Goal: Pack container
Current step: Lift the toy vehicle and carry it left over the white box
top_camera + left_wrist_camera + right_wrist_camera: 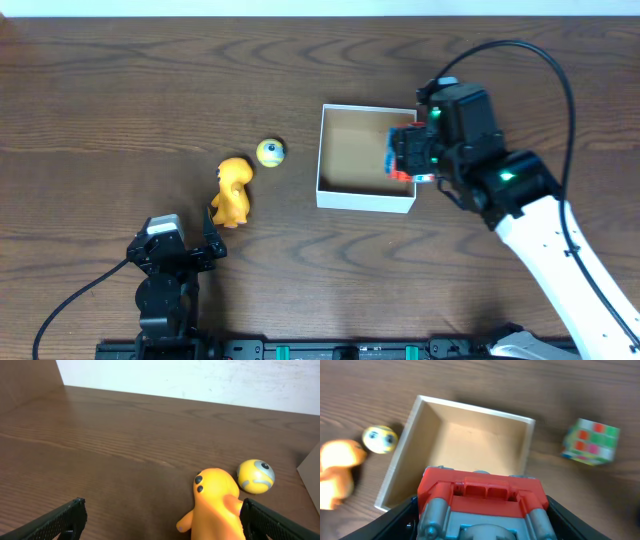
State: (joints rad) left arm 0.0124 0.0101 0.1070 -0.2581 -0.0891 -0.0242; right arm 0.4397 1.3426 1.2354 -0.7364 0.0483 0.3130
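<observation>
The container (362,199) is a shallow white-walled box with a brown inside, right of the table's middle; it looks empty in the right wrist view (470,435). My right gripper (402,158) hovers over its right edge, shut on a red and grey toy (481,502). An orange figure toy (232,192) and a yellow ball with an eye (270,152) lie left of the container. My left gripper (178,238) is open just below the orange toy. In the left wrist view the orange toy (215,505) sits against the right finger of that gripper (162,520), with the ball (255,476) beyond.
A multicoloured cube (591,441) lies on the table just right of the container; my right arm hides it in the overhead view. The table is dark brown wood. A white wall runs along the table's far edge.
</observation>
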